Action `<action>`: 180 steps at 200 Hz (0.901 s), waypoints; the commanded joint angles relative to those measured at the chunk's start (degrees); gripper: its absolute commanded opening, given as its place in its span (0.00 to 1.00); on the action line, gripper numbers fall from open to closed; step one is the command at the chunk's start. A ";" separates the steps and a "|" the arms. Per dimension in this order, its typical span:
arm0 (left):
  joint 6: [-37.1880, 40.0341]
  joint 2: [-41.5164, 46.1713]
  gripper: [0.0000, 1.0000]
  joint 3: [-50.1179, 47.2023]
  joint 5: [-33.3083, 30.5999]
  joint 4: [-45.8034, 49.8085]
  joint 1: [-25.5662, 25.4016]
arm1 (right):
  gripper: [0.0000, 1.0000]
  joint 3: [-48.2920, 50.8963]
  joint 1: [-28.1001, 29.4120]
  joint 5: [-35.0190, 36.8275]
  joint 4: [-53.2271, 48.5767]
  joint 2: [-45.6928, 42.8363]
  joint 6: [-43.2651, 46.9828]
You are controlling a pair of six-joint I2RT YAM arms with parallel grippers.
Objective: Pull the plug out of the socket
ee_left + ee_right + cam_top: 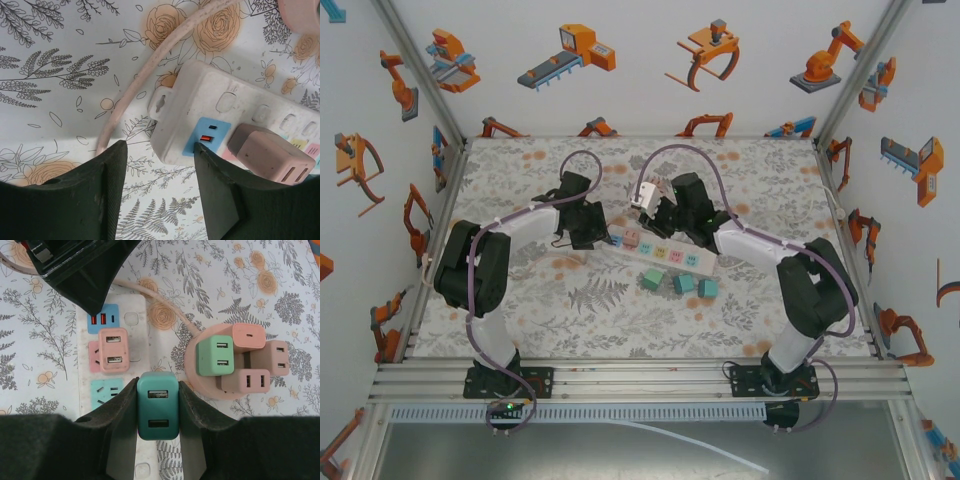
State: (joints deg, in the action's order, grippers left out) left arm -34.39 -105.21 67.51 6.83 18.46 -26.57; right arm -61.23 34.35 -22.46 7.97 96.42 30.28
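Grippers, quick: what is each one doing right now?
Left gripper: open, holding nothing, at the end of the power strip.
Right gripper: shut on the teal plug.

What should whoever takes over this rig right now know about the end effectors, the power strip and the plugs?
Left end effector: open, at the hanging-tab end of the power strip, one finger on its blue USB panel.
Right end effector: shut on the dark teal USB charger over the strip; it has left its socket.
Done: grip made, charger pulled out. A pink charger sits plugged in; four more chargers lie in the pink dish.
Left: put the teal charger down.
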 commanded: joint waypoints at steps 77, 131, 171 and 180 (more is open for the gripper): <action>2.74 10.43 0.73 1.68 -1.21 2.79 0.07 | 0.18 3.79 -0.07 3.17 15.06 -13.11 -30.62; 8.11 29.83 0.81 -7.30 -3.00 -5.18 0.05 | 0.19 8.88 -0.16 5.72 18.90 -19.34 -48.99; 23.10 47.00 0.82 -15.37 5.37 -6.68 0.03 | 0.18 13.99 -0.07 0.31 21.85 -20.84 -59.86; 26.82 50.66 0.82 -17.21 8.42 -6.56 -0.01 | 0.17 15.29 -0.07 -1.48 22.77 -20.70 -61.24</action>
State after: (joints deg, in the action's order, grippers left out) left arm -20.51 -61.95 54.33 7.38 13.08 -26.55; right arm -48.66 34.35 -19.38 25.93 76.66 -21.82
